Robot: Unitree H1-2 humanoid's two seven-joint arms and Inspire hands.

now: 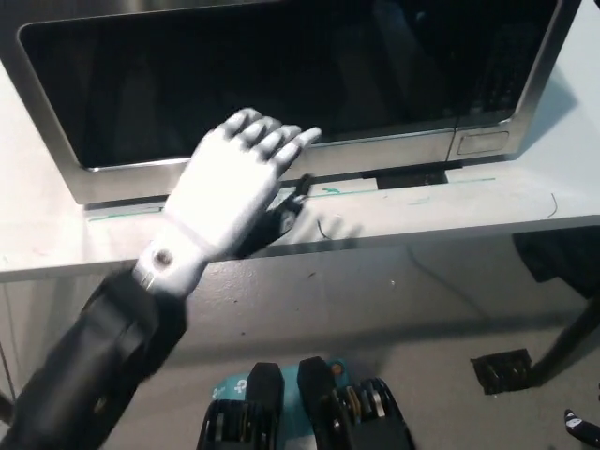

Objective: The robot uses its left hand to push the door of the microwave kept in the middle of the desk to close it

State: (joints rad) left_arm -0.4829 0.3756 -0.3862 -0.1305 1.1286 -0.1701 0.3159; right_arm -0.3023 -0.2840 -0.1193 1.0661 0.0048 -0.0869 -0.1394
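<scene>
With the microwave [291,84] in the middle of the desk [469,202] and its door [244,80] looking flush, the white left hand [230,192], fingers spread and empty, could knock the door's lower edge if it swings carelessly.

A lab or test room rather than a home kitchen. A stainless-steel microwave [281,84] sits alone on a plain white table [450,202] marked with thin green pen lines. Below it is a bare grey concrete floor [375,300], scuffed, with a dark cable [441,286] trailing across on the right.
</scene>
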